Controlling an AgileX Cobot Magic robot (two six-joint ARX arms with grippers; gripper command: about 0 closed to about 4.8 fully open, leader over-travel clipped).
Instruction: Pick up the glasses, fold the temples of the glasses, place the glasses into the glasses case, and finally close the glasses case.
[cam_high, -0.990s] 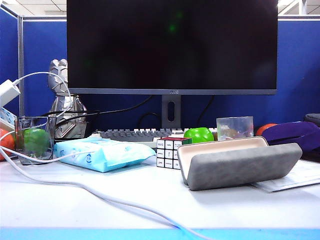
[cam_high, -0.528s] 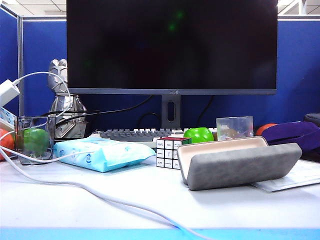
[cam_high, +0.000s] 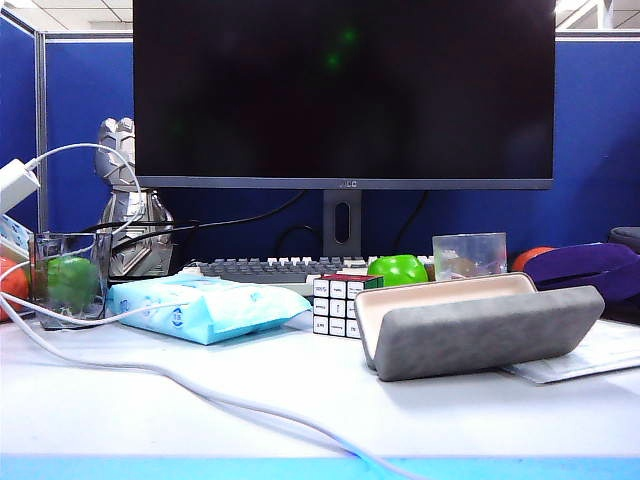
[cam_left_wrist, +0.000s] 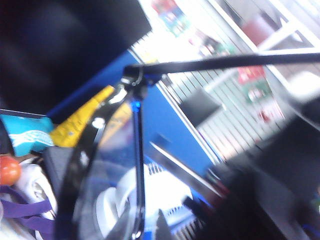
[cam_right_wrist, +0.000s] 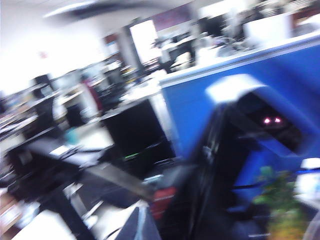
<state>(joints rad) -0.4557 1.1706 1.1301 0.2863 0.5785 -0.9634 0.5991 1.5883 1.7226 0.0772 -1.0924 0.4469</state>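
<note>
The glasses case (cam_high: 470, 335) lies open on the table at the right of the exterior view, grey shell toward the camera and cream lining showing behind. Neither arm shows in that view. In the left wrist view the glasses (cam_left_wrist: 80, 165) hang close to the lens. Their black frame runs down between the fingertips of my left gripper (cam_left_wrist: 144, 229), which is shut on it. One temple (cam_left_wrist: 225, 61) sticks straight out from the hinge, unfolded. The right wrist view is blurred. My right gripper (cam_right_wrist: 142, 225) shows as a closed point with nothing seen between its tips.
A pale blue tissue pack (cam_high: 200, 305), a Rubik's cube (cam_high: 338, 303) and a white cable (cam_high: 200, 390) lie on the table left of the case. A monitor (cam_high: 345, 90), keyboard (cam_high: 265, 268), green apple (cam_high: 398, 270) and glass cup (cam_high: 70, 280) stand behind.
</note>
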